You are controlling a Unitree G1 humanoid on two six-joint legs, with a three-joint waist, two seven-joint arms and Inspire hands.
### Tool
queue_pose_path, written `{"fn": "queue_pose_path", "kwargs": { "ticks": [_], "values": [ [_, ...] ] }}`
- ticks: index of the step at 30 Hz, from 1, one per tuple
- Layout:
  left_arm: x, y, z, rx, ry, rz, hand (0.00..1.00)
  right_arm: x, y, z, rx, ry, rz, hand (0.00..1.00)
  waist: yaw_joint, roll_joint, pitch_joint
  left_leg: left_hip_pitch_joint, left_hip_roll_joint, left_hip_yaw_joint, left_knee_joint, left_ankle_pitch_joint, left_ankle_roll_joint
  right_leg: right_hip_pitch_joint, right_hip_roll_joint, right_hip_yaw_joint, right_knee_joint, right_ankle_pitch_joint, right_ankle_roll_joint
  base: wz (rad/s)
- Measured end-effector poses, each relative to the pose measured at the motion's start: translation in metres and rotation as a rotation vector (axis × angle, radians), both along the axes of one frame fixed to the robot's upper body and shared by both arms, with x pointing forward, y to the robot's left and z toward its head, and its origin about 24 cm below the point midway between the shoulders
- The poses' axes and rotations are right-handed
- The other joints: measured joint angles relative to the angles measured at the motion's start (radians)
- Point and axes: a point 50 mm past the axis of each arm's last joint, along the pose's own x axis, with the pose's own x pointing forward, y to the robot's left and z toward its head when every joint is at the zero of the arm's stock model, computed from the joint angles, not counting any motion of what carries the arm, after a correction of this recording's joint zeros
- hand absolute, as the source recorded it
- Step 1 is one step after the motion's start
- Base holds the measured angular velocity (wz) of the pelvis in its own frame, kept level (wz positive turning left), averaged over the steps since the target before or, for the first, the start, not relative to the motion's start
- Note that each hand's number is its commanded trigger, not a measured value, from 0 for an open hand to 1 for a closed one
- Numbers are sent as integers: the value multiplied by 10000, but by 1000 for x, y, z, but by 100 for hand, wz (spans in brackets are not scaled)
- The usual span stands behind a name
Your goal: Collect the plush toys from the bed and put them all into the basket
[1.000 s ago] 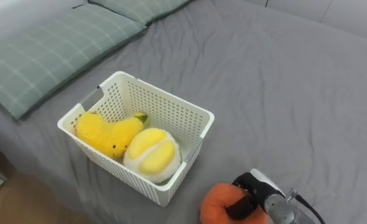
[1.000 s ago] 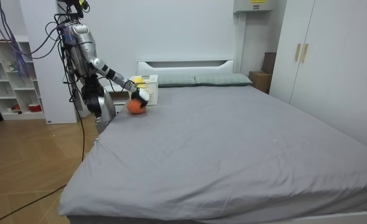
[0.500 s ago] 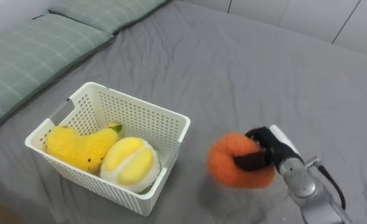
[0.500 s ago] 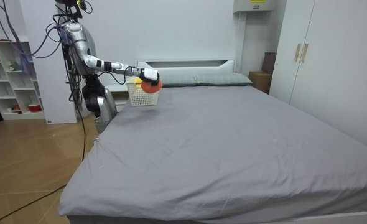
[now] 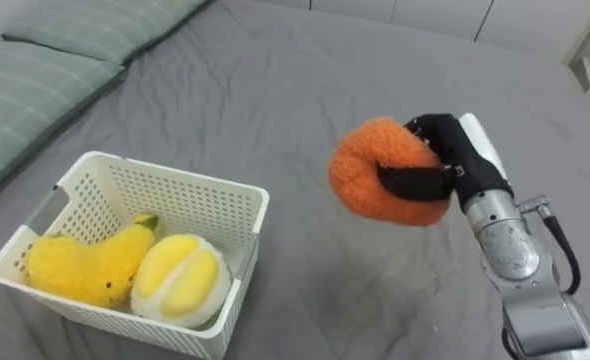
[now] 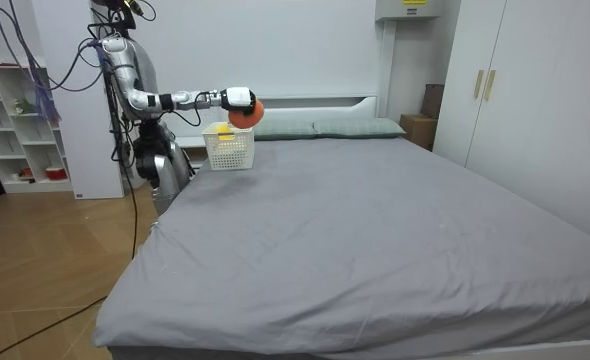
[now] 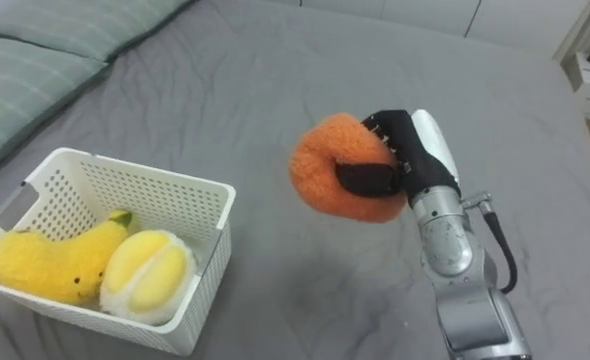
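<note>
The right hand [image 5: 463, 160] is clamping the orange plush toy [image 5: 365, 170], fingers curling over its top and thumb pressing into its front. It is hanging above the bed [image 5: 305, 70], with the basket [image 5: 175, 176] below and beyond the fingertips. The toy is looking light and squashy, so wrapping round its middle is likely suiting it.

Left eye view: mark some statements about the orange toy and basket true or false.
1. The right hand is curled round the fuzzy orange plush toy, above the grey bed. True.
2. The white perforated plastic basket holds a yellow banana-shaped plush and a round yellow-and-white plush. True.
3. The orange toy lies inside the basket. False: it is held in the air to the basket's right.
4. The basket stands on the floor. False: it stands on the bed.
</note>
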Motion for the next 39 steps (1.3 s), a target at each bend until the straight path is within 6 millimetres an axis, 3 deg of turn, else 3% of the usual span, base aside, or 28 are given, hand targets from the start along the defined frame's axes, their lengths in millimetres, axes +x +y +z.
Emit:
{"fn": "queue_pose_path", "kwargs": {
  "ticks": [7, 12, 18, 27, 35, 38, 39],
  "values": [
    [3, 3, 1, 77, -125, -145, 0, 4, 3, 6, 39, -109, 263, 100, 188, -17, -2, 103, -4, 14, -56, -4, 9, 71, 2, 66, -20, 2, 3, -1],
    [-12, 6, -1, 170, 290, -70, 0, 9, 13, 14, -243, -373, 682, 100, 393, -57, 40, 183, -7, -49, -109, -2, 4, 152, 13, 77, -30, 2, 3, 1],
    [-18, 6, -1, 268, 530, -227, 0, 11, 25, 24, -321, -590, 1017, 100, 773, -120, 81, 136, -96, -417, -7, 1, 5, 311, -32, -338, -64, 2, 7, 18],
    [-12, 4, 0, 334, 570, -789, 0, 21, 46, 42, -1124, -1206, 1722, 100, 1414, -177, 39, -190, -264, -1109, 176, 103, -43, 361, -111, -1049, -188, 6, 17, 24],
    [-7, 2, 1, 345, 464, -765, 0, 21, 65, 40, -885, -1046, 2176, 100, 1597, -154, 57, -483, -426, -1559, 367, 192, -42, 326, -200, -1521, -182, -1, 32, 18],
    [-4, 3, 1, 422, 430, -799, 0, 20, 69, 37, -935, -862, 2267, 55, 1830, -205, 60, -492, -448, -1645, 366, 214, -45, 340, -199, -1528, -176, -7, 43, 7],
    [-3, 3, 2, 454, 380, -817, 0, 20, 71, 36, -940, -819, 2320, 24, 1910, -238, 81, -494, -451, -1667, 367, 221, -51, 347, -196, -1531, -179, -8, 43, 8]
  ]
}}
